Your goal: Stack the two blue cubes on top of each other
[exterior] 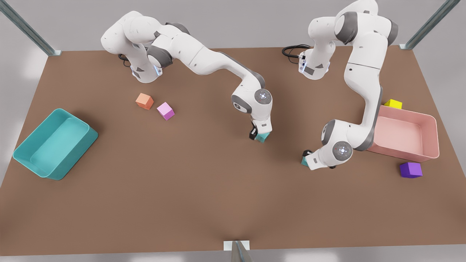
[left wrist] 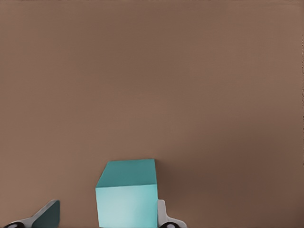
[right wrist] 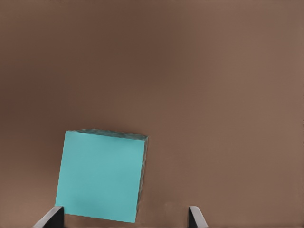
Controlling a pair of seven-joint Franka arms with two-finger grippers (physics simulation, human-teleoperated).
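Your first teal cube (exterior: 263, 137) lies mid-table, under the gripper (exterior: 259, 135) of the arm reaching in from the front view's left. The second teal cube (exterior: 304, 160) sits near the pink tray (exterior: 429, 140), by the other gripper (exterior: 308, 159). Left gripper (left wrist: 102, 216) is spread, one finger (left wrist: 162, 213) touching its cube (left wrist: 127, 192). Right gripper (right wrist: 124, 219) is spread over its cube (right wrist: 100, 175). A purple cube (exterior: 411, 170), yellow cube (exterior: 393, 104), orange cube (exterior: 144, 100), pink cube (exterior: 165, 110) and teal tray (exterior: 22, 154) lie elsewhere.
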